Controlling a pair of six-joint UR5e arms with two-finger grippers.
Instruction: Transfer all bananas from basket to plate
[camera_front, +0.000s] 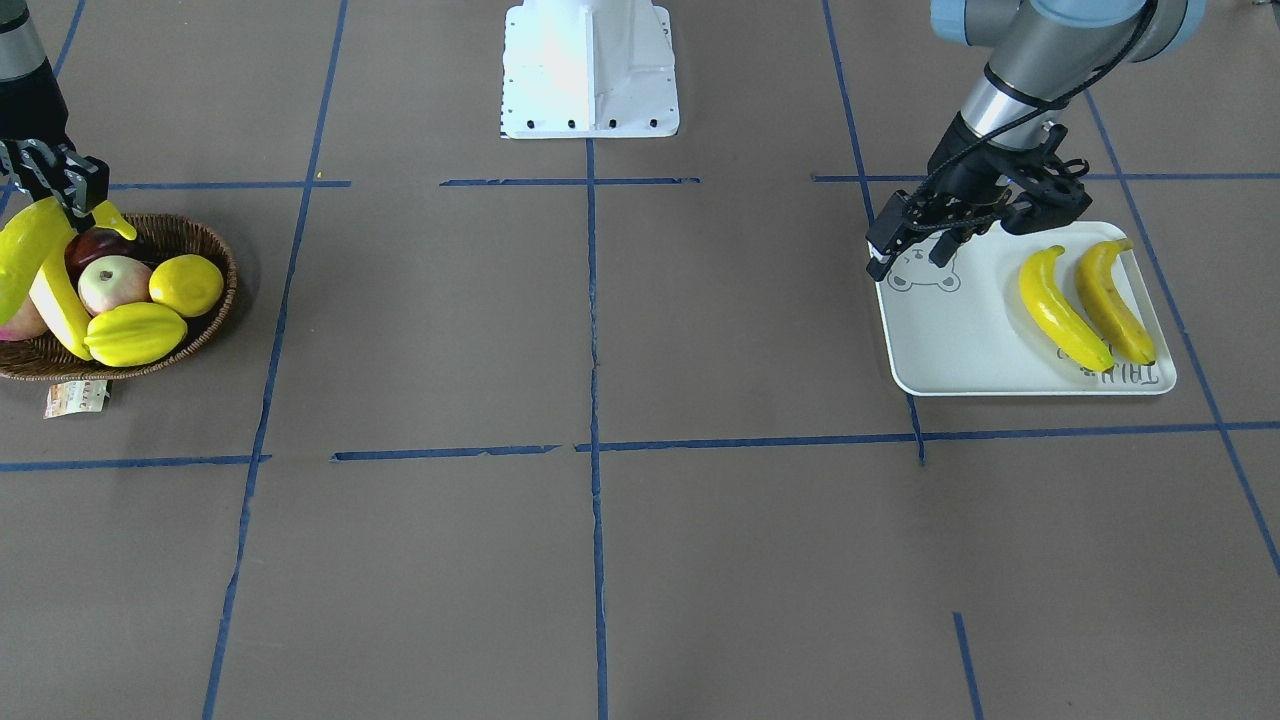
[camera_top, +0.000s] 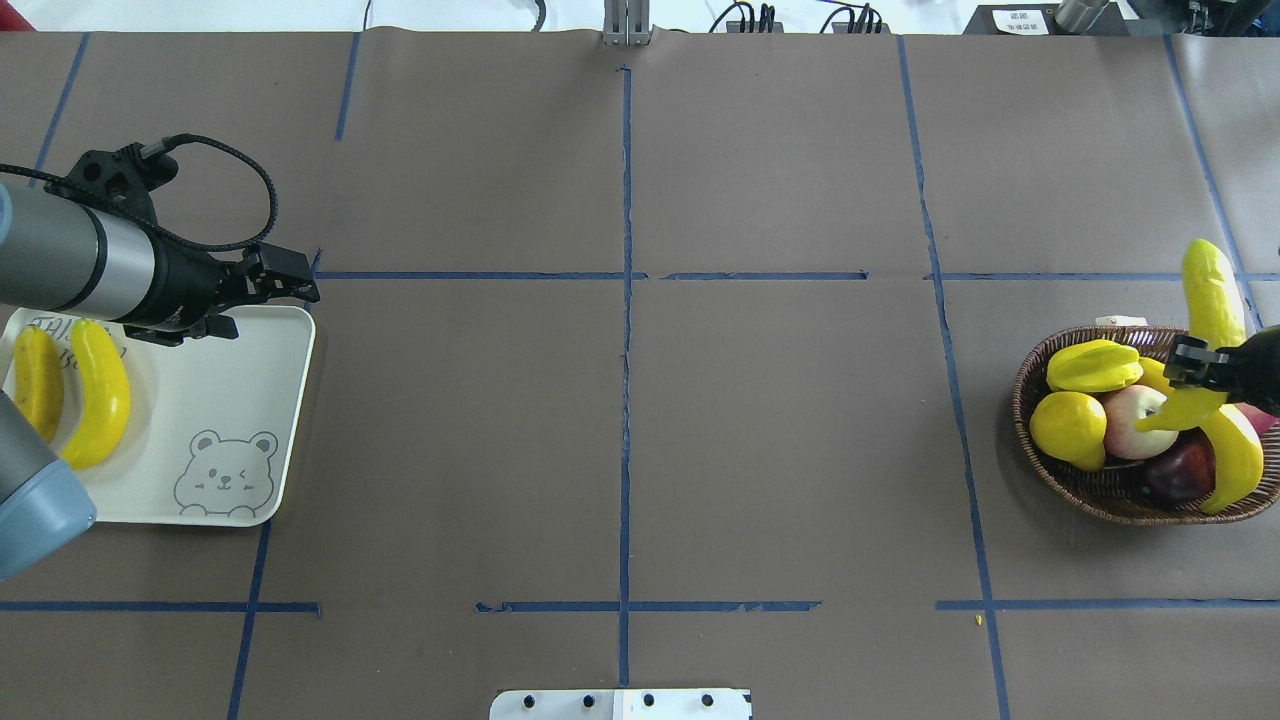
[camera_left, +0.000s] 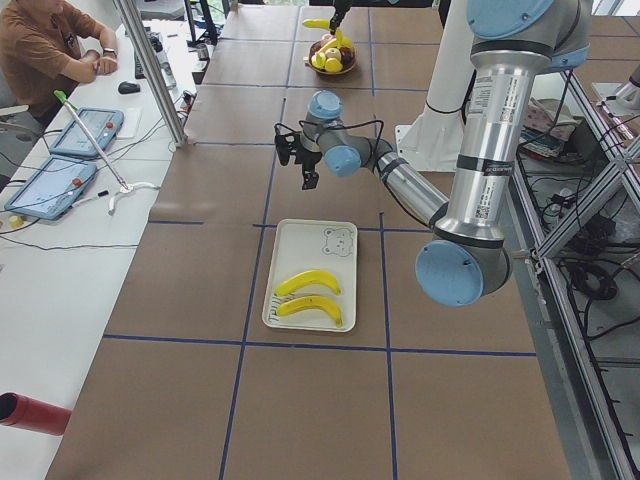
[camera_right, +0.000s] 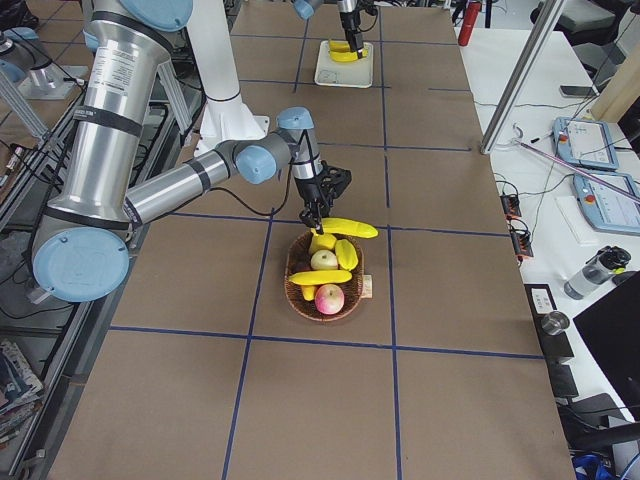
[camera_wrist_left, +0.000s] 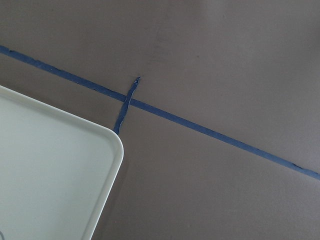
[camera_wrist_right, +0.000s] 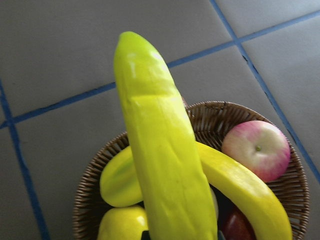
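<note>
My right gripper (camera_top: 1195, 368) (camera_front: 62, 188) is shut on a banana (camera_top: 1212, 292) (camera_wrist_right: 160, 150), holding it by one end above the wicker basket (camera_top: 1060, 472) (camera_front: 215, 322). The banana's free end points away from the robot. A second banana (camera_top: 1236, 452) (camera_wrist_right: 242, 187) lies in the basket under it. Across the table, two bananas (camera_top: 95, 395) (camera_top: 38, 385) lie side by side on the white plate (camera_top: 250, 400) (camera_front: 960, 340). My left gripper (camera_top: 295, 280) (camera_front: 910, 262) hovers open and empty over the plate's far corner, near the bear drawing.
The basket also holds a starfruit (camera_top: 1092, 365), a lemon (camera_top: 1068, 425), a pink apple (camera_top: 1130, 420) and a dark red apple (camera_top: 1180, 470). A paper tag (camera_front: 76, 397) lies by its rim. The robot's white base (camera_front: 590, 70) stands mid-table. A person sits beyond the table in the exterior left view.
</note>
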